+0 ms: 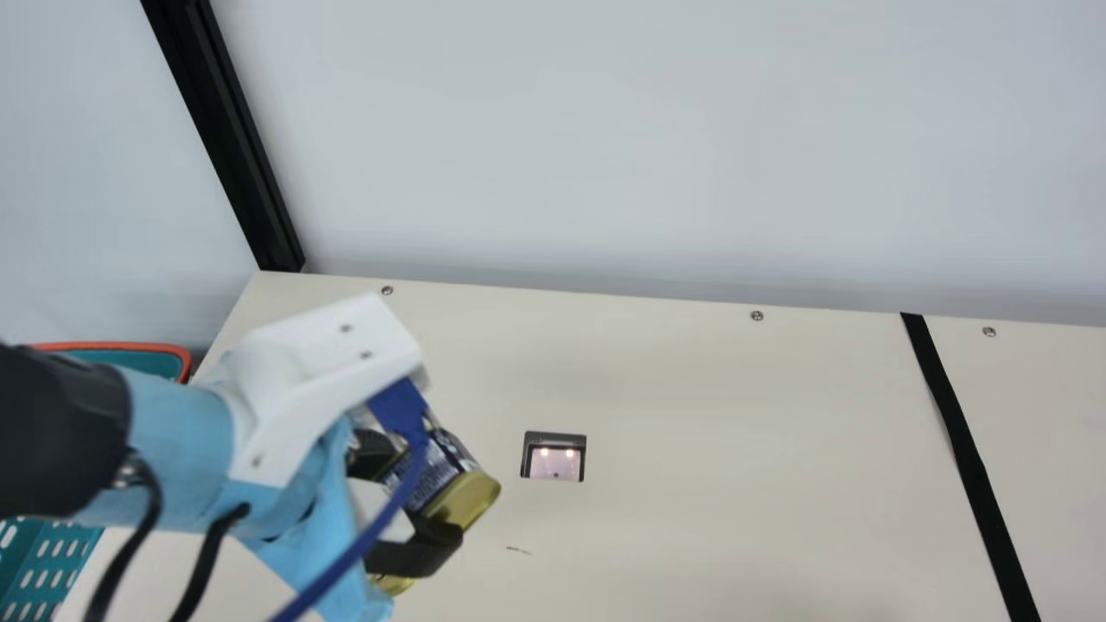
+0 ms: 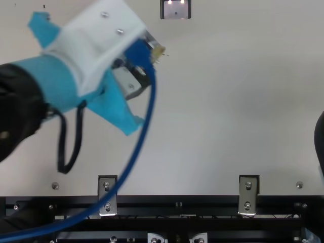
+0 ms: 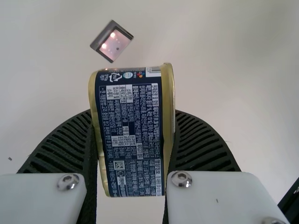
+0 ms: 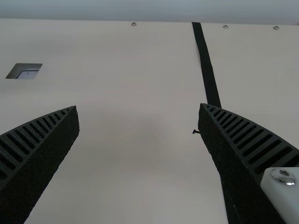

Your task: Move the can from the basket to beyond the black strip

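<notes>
Can [image 3: 131, 135] lies clamped inside the left end effector [image 1: 434, 485]; the right end effector [image 4: 138, 107] is spread apart.

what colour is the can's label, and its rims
The can has a dark blue label with gold rims; the left wrist view shows it best.

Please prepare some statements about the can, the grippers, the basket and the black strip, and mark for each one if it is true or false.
1. The left gripper holds the can. True.
2. The can is beyond the black strip. False: it is short of the strip.
3. The basket has an orange rim. True.
4. The right gripper is closed. False: it is open.
</notes>
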Tool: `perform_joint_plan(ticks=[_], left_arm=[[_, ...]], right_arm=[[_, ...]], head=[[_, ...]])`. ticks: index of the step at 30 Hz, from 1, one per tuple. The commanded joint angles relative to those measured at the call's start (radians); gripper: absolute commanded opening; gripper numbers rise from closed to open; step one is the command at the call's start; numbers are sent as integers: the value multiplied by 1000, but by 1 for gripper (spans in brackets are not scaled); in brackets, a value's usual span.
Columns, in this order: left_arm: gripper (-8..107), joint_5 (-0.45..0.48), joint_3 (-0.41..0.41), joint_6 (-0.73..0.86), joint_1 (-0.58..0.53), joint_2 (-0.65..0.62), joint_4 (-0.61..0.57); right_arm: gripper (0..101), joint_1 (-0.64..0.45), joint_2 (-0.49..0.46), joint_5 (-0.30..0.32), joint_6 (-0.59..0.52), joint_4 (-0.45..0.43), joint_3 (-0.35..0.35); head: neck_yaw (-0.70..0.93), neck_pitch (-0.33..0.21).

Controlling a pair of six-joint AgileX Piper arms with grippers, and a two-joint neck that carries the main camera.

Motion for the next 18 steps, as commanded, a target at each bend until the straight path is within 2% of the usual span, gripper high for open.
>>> perform_joint_plan(ticks=[1, 9, 18], left_arm=[[10, 12, -15, 16, -41, 31, 28], [10, 16, -54, 58, -147, 139, 101], [10, -18, -54, 120, -236, 243, 164]], right_arm=[[101, 0, 0, 0, 0, 0, 0], [101, 0, 0, 0, 0, 0, 0], [101, 0, 0, 0, 0, 0, 0]], head=[[-2, -3], [-2, -3], [-2, -3]])
